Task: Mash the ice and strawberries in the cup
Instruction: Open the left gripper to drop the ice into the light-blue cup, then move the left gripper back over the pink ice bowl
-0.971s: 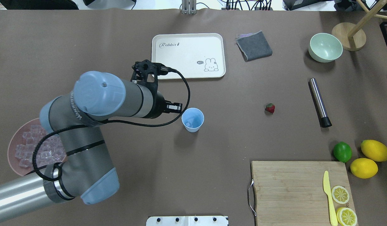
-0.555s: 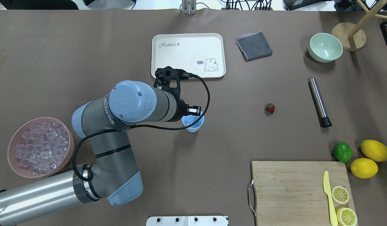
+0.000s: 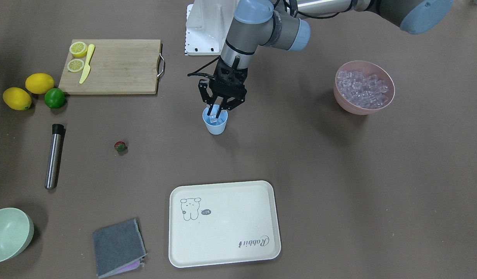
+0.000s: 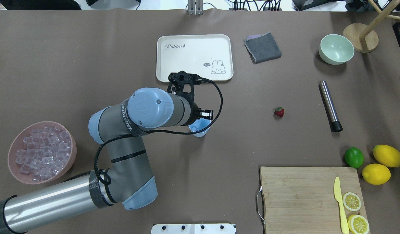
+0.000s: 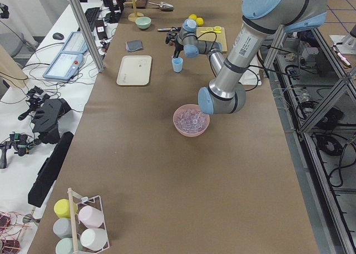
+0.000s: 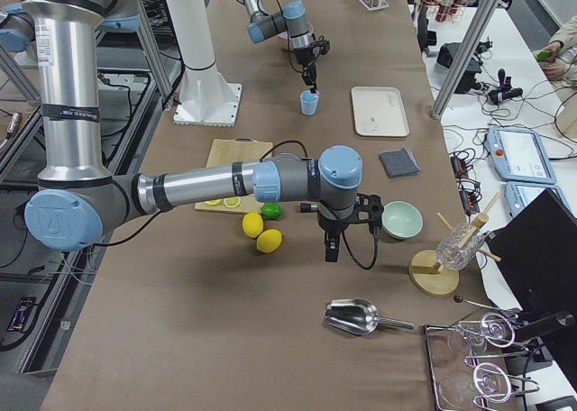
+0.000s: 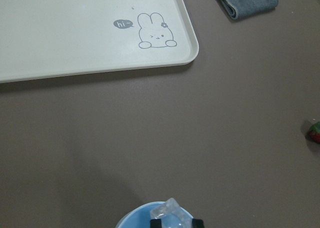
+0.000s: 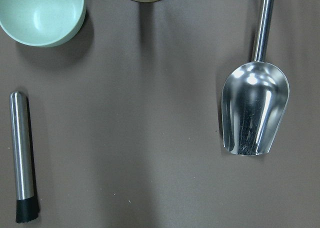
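Centrally on the surface (image 3: 320,162) stands the one light-blue cup (image 3: 215,124), where my left claw (image 3: 217,112) is letting go of a single ice cube (image 7: 170,211) at the rim. I judge the release should come low and centred, so the cube neither bounces out nor tips the cup. One strawberry (image 3: 120,146) lies well apart. One pink bowl (image 3: 352,106) holds further ice, too many cubes to count. Whether my right claw (image 6: 330,254) is open, I cannot tell.

Light-blue cup (image 3: 215,126), red strawberry (image 3: 120,146) (green top), pink bowl (image 3: 354,108) of clear ice (image 3: 361,88), cream tray (image 3: 230,224) printed with a grey rabbit (image 3: 191,209).
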